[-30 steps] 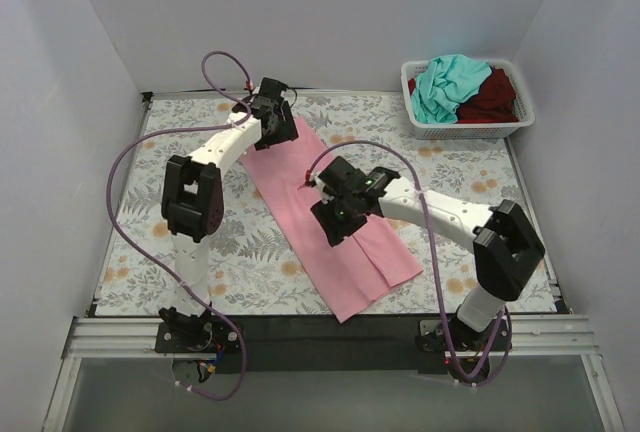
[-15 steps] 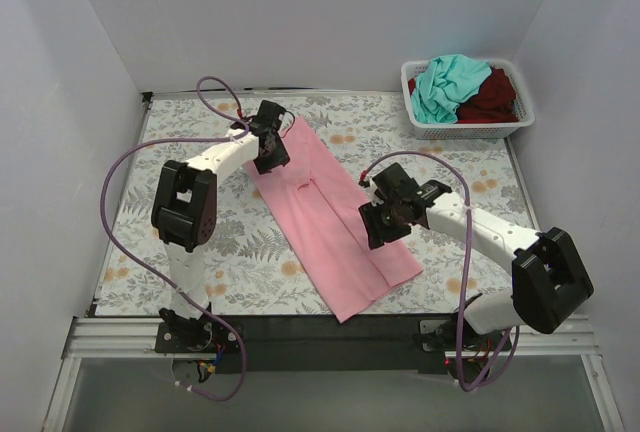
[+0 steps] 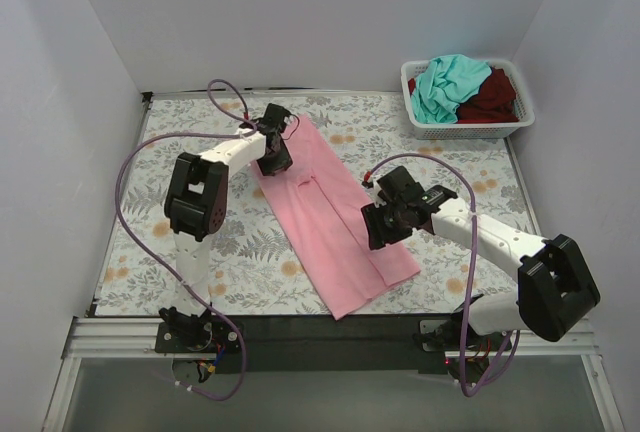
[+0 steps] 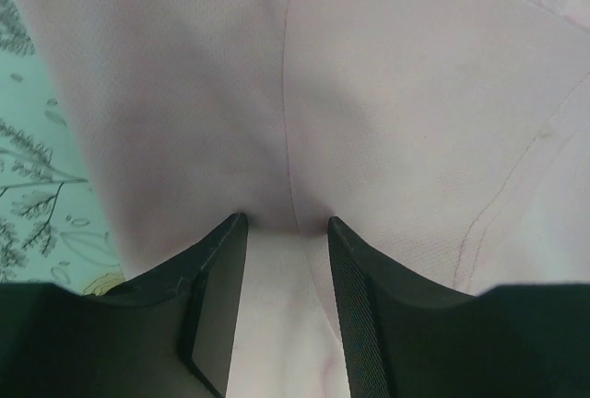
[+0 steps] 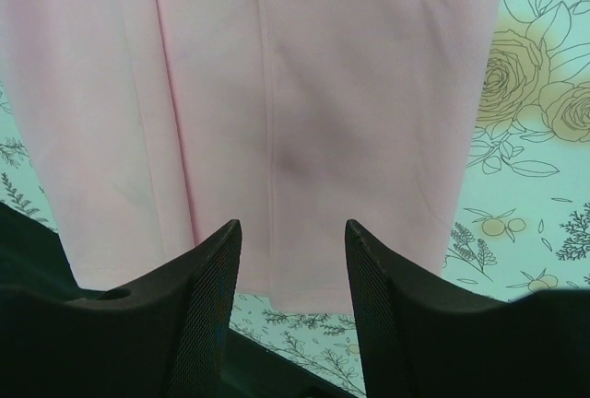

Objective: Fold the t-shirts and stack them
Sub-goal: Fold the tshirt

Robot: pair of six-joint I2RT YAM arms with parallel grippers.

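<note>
Pink tee (image 3: pixel 330 227) lies flat on the floral table (image 3: pixel 240 252), folded to a long strip. It runs diag from the near edge, approx centre, up to far-left.

R gripper (image 3: pixel 377 235) is over the strip's right edge, closer to the near end. Top cam can't show its jaws, but the R wrist cam does: fingers wide apart, nothing btwn them. Pink cloth w/ a lengthwise seam lies below, its end edge showing in the gap.

L gripper (image 3: pixel 283 165) is at the strip's far end. L wrist cam shows a narrower gap, tips down at the cloth, a crease running in btwn them, not clamped.

Far right, only on the top cam: white basket (image 3: pixel 465 132) w/ teal tee (image 3: pixel 445 87) and dark red tee (image 3: pixel 495 97) heaped inside, well apart from both grippers.
</note>
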